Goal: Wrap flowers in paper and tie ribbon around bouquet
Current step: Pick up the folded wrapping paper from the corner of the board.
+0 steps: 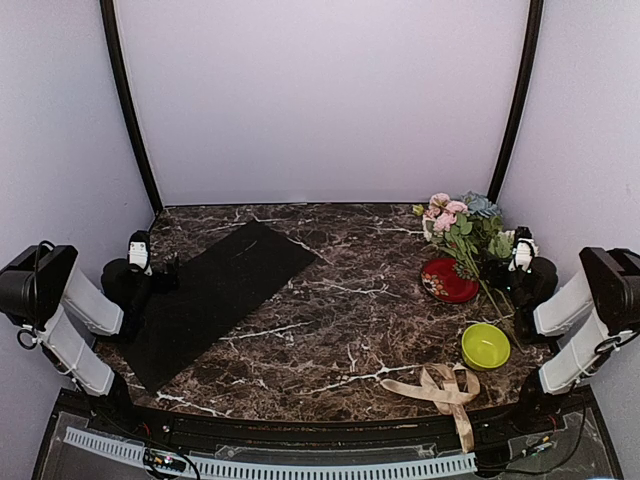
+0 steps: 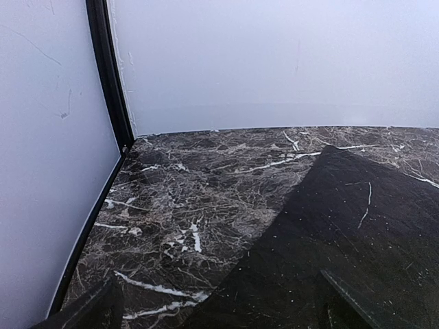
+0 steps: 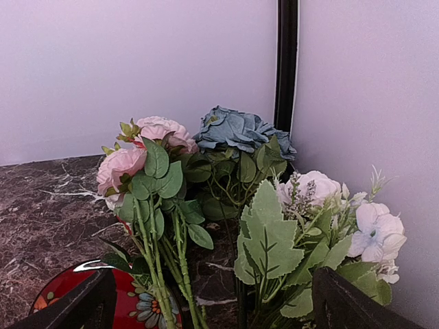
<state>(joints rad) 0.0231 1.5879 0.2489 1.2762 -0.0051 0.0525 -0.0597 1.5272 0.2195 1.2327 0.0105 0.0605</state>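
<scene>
– Three task items are in shot. Where do the flowers sit?
– In the far right corner of the dark marbled bench. They lie loose, with pink, white and blue heads toward the back wall. The stems run forward across a red plate.
– Is anything holding them?
– No. The right hand sits just beside the bunch with its fingers spread wide and nothing between them. The blooms fill its wrist view just ahead.
– And the paper?
– It lies flat on the left half of the bench, a black sheet set on the diagonal. One corner points toward the back centre, and it is well apart from the flowers.
– Left hand?
– It is at the sheet's left edge, jaws fully apart, gripping nothing. In its wrist view one finger shows over the paper and the other over bare marble. Whether it touches the sheet cannot be told.
– The ribbon?
– It is beige and lies in a loose tangle at the near right of the bench. One tail trails past the front edge.
– Anything else?
– A lime-green bowl stands just beyond the ribbon, between it and the red plate.
</scene>
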